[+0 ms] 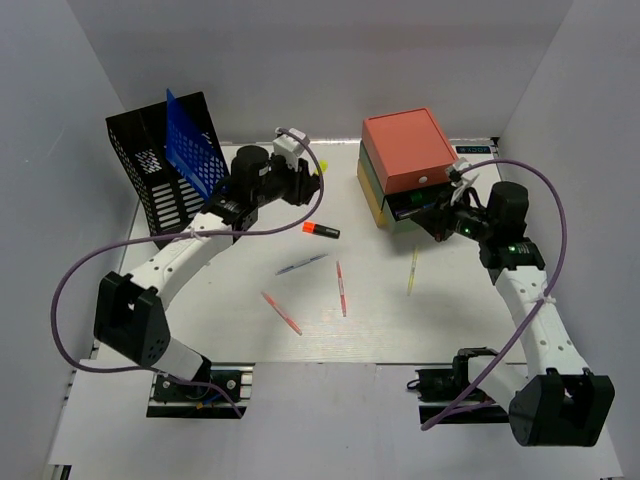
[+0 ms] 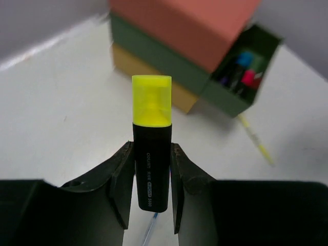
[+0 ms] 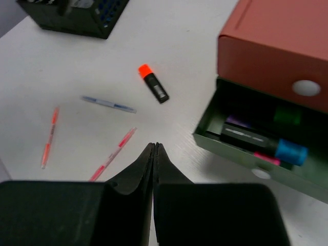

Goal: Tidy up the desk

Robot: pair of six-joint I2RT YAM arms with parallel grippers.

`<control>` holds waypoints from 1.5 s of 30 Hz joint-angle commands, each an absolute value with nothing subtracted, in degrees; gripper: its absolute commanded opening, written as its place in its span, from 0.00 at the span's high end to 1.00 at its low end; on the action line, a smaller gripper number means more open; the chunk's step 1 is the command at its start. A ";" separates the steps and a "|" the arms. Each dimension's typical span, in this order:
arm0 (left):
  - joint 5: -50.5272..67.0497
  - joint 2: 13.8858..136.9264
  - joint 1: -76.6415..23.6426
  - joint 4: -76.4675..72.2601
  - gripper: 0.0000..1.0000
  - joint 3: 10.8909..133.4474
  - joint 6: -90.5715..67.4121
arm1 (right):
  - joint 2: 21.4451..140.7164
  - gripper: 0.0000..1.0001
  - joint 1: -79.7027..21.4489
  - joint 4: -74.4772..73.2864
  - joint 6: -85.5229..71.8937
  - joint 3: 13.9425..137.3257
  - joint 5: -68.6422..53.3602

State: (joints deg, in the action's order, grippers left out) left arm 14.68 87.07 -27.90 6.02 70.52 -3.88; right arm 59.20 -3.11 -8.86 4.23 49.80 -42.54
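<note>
The white desk (image 1: 230,330) carries loose pens and a highlighter. My left gripper (image 1: 312,180) is lifted over the desk's far middle, shut on a black highlighter with a yellow cap (image 2: 151,128), held upright between the jaws (image 2: 152,148). My right gripper (image 1: 440,222) is shut and empty (image 3: 155,146), just in front of the open green drawer (image 3: 246,148) of the stacked drawer box (image 1: 405,160). The drawer holds several markers. An orange-capped highlighter (image 1: 320,231), a blue pen (image 1: 302,264), two red pens (image 1: 341,288) (image 1: 281,312) and a yellow pen (image 1: 412,271) lie on the desk.
A black mesh file rack (image 1: 160,170) with a blue folder (image 1: 190,150) stands at the far left. White walls close in the back and both sides. The drawer box sits at the far right, its green drawer (image 1: 415,208) pulled out toward the front.
</note>
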 commanded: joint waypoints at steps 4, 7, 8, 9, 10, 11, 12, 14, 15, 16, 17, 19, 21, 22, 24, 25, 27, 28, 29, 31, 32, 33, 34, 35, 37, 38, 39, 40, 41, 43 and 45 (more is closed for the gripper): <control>29.96 89.46 -32.95 -9.04 0.98 71.36 -2.11 | 55.55 1.00 1.30 -6.42 2.38 50.10 -32.18; 29.88 93.15 -36.20 -11.07 0.98 74.43 -2.20 | 55.11 1.00 3.68 -5.71 0.79 49.66 -29.89; 29.62 96.04 -37.08 -10.99 0.98 77.40 -1.76 | 55.02 1.00 4.13 -5.36 0.53 49.48 -29.45; 29.36 97.46 -38.74 -10.90 0.98 78.91 -0.97 | 54.85 1.00 4.57 -4.67 0.44 49.05 -28.66; 29.27 98.78 -39.54 -10.99 0.98 80.40 -0.44 | 54.84 1.00 5.61 -4.40 0.53 48.87 -28.39; 28.75 100.09 -40.33 -11.07 0.98 81.81 -0.09 | 54.76 1.00 5.97 -4.31 0.53 48.69 -28.30; 28.48 102.72 -41.12 -11.51 0.98 84.70 1.57 | 54.84 1.00 6.32 -4.13 -1.13 48.60 -28.47; 26.99 104.93 -42.89 -11.86 0.98 87.61 2.37 | 55.11 1.00 7.64 -4.13 -1.41 48.60 -30.31; 26.63 106.86 -42.89 -13.00 0.98 89.45 2.72 | 55.19 1.00 8.26 -4.13 -1.32 48.43 -31.28; 26.28 108.01 -43.67 -13.70 0.98 90.34 2.72 | 55.28 1.00 8.52 -4.04 -1.75 48.43 -31.90; 25.93 108.89 -44.20 -14.32 0.98 91.05 2.81 | 55.37 1.00 9.13 -3.96 -1.84 48.34 -33.30; 25.58 112.05 -44.21 -15.38 0.97 93.86 2.81 | 55.55 1.00 9.84 -4.04 -2.20 48.25 -34.45; 25.14 114.25 -44.91 -14.68 0.97 96.40 2.90 | 55.55 1.00 10.55 -3.96 -2.37 48.16 -35.94; 24.96 116.61 -45.61 -14.59 0.97 98.68 2.81 | 55.46 1.00 10.72 -3.78 -2.55 47.99 -36.47; 24.61 118.55 -46.22 -14.94 0.97 100.36 3.25 | 55.55 1.00 11.16 -3.60 -2.64 47.90 -38.49; 24.17 120.04 -46.23 -15.55 0.96 101.15 3.43 | 55.55 1.00 11.25 -3.52 -2.72 47.73 -39.02; 21.99 121.28 -47.28 -16.08 0.92 101.86 4.04 | 55.37 1.00 11.78 -3.43 -2.90 47.64 -40.43; 21.19 121.99 -47.29 -16.08 0.90 102.65 4.13 | 55.28 1.00 12.04 -3.25 -3.07 47.55 -40.86; 20.83 123.21 -47.29 -16.00 0.86 103.00 4.13 | 55.11 1.00 11.95 -2.99 -3.34 47.37 -41.91; 19.60 124.10 -47.81 -15.91 0.78 103.53 4.13 | 55.11 1.00 12.39 -2.81 -3.51 47.11 -43.24; 19.51 124.62 -47.81 -15.73 0.72 103.97 4.13 | 55.11 1.00 12.48 -2.55 -3.43 46.85 -44.90; 19.25 124.80 -47.81 -15.56 0.67 104.15 4.13 | 55.11 1.00 12.57 -2.37 -3.25 46.76 -45.87; 18.90 124.80 -47.81 -15.47 0.63 104.15 4.13 | 55.19 1.00 12.83 -2.37 -3.08 46.84 -46.66; 18.81 124.72 -47.81 -15.12 0.56 104.32 4.13 | 55.46 1.00 12.83 -2.37 -2.82 46.85 -48.24; 18.90 124.28 -47.81 -14.59 0.49 104.59 4.13 | 55.37 1.00 12.83 -2.64 -1.76 46.85 -49.74; 18.98 124.19 -47.81 -13.89 0.45 105.02 4.13 | 55.46 1.00 13.01 -2.72 -1.41 46.85 -51.23; 19.07 123.67 -48.33 -13.63 0.44 105.29 3.96 | 55.55 0.93 13.01 -2.64 -0.80 46.85 -52.11; 19.42 123.31 -48.34 -13.28 0.43 105.47 3.96 | 55.81 0.89 13.01 -2.90 -0.27 46.85 -54.38; 19.68 122.88 -48.34 -12.75 0.42 105.90 2.82 | 55.90 0.84 13.09 -3.25 -0.26 46.93 -55.88; 21.09 121.38 -48.34 -12.48 0.41 106.08 1.85 | 56.25 0.65 13.18 -3.78 3.16 47.02 -60.44; 21.71 118.85 -48.34 -11.69 0.41 106.17 0.62 | 56.51 0.57 13.27 -4.65 5.43 47.02 -64.83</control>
